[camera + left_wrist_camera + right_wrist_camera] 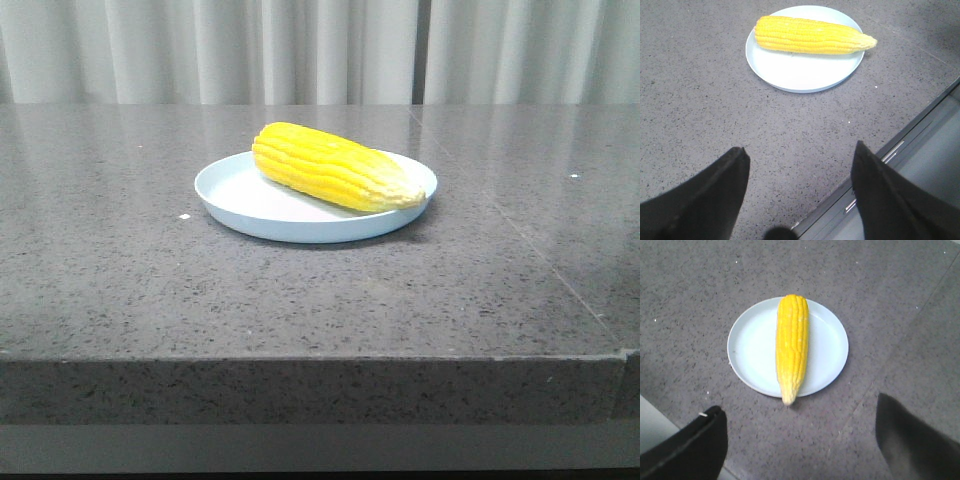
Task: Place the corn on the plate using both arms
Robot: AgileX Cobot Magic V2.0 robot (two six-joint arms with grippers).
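Observation:
The yellow corn [332, 167] lies across the pale blue plate [235, 195] in the middle of the table, its paler tip [410, 198] resting over the right rim. Neither gripper appears in the front view. In the left wrist view the corn [810, 35] and plate [805, 75] lie well beyond my left gripper [800, 150], which is open and empty near the table's edge. In the right wrist view the corn [791, 345] crosses the plate [752, 350], its tip just past the rim; my right gripper [800, 407] is open and empty, short of it.
The plate sits on a dark grey speckled stone table [120, 260] with a thick front edge [300, 385]. A pale pleated curtain [300, 50] hangs behind it. A seam [540, 260] runs across the table top on the right. A grey ledge [920, 165] lies below the table edge.

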